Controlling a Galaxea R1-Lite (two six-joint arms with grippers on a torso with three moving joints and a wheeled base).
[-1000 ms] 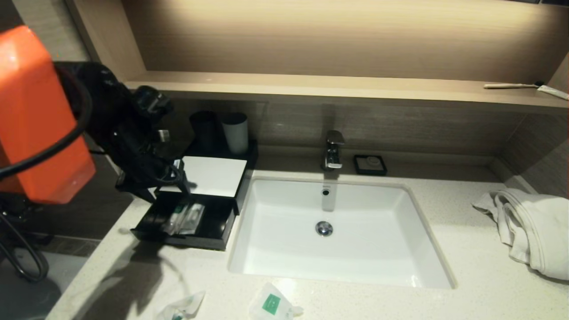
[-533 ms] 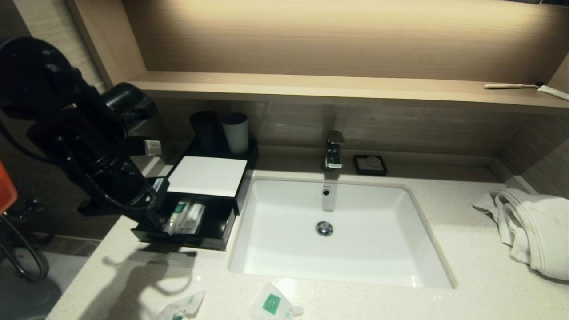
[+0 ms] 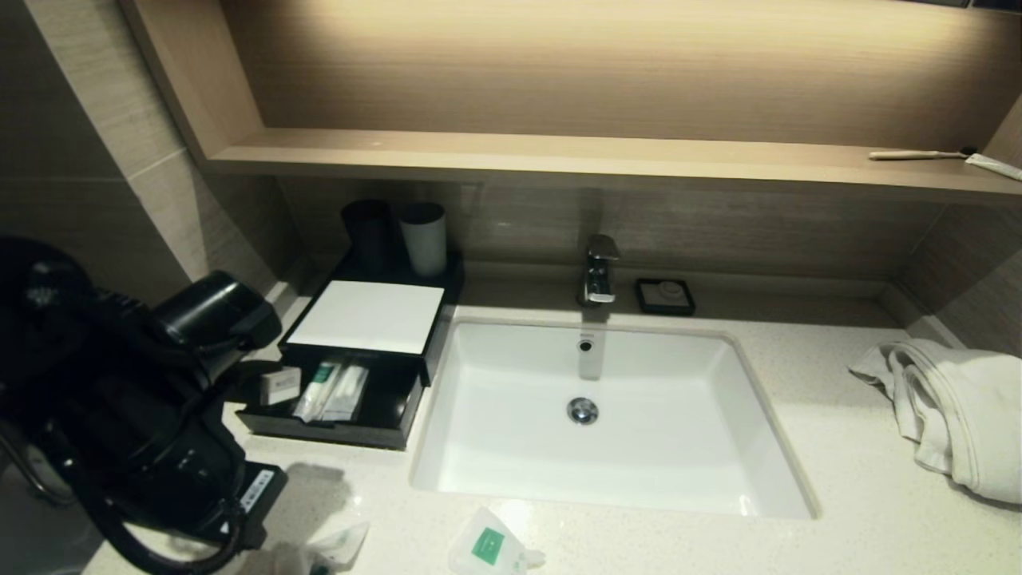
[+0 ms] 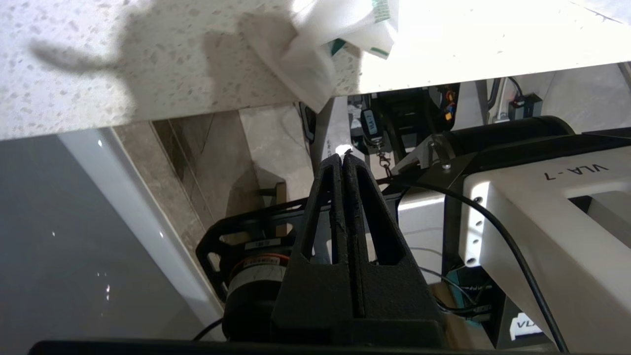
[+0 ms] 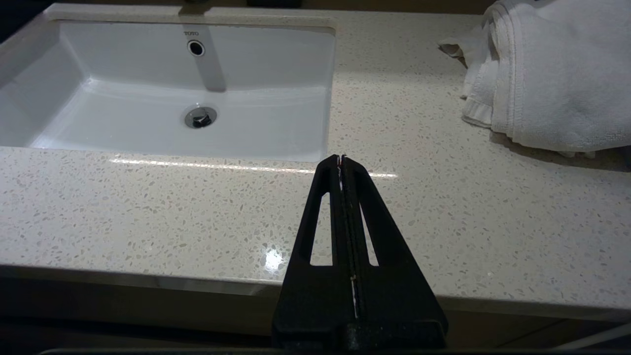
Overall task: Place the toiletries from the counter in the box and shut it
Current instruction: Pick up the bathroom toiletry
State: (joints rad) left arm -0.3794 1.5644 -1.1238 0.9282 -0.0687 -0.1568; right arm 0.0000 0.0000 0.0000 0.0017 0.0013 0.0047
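Observation:
The black box [image 3: 415,363] with a white lid [image 3: 367,316] stands left of the sink, its drawer pulled open. Two white-and-green packets [image 3: 331,391] lie in the drawer. Two more white packets lie at the counter's front edge, one [image 3: 334,549] near my left arm and one [image 3: 489,548] before the sink. My left arm [image 3: 152,415] hangs at the front left corner. My left gripper [image 4: 343,157] is shut and empty, above the counter's edge, with a packet [image 4: 335,44] overhanging that edge below it. My right gripper [image 5: 341,159] is shut and empty over the front counter, right of the sink.
The white sink [image 3: 607,415] with a tap [image 3: 599,271] fills the middle. A folded white towel [image 3: 950,407] lies at the right. Two cups [image 3: 399,235] stand behind the box. A black soap dish [image 3: 664,295] sits by the tap. A toothbrush [image 3: 918,153] lies on the shelf.
My left arm has swung from above the open drawer to the counter's front left corner. The drawer and its packets are now uncovered. The packets have not moved.

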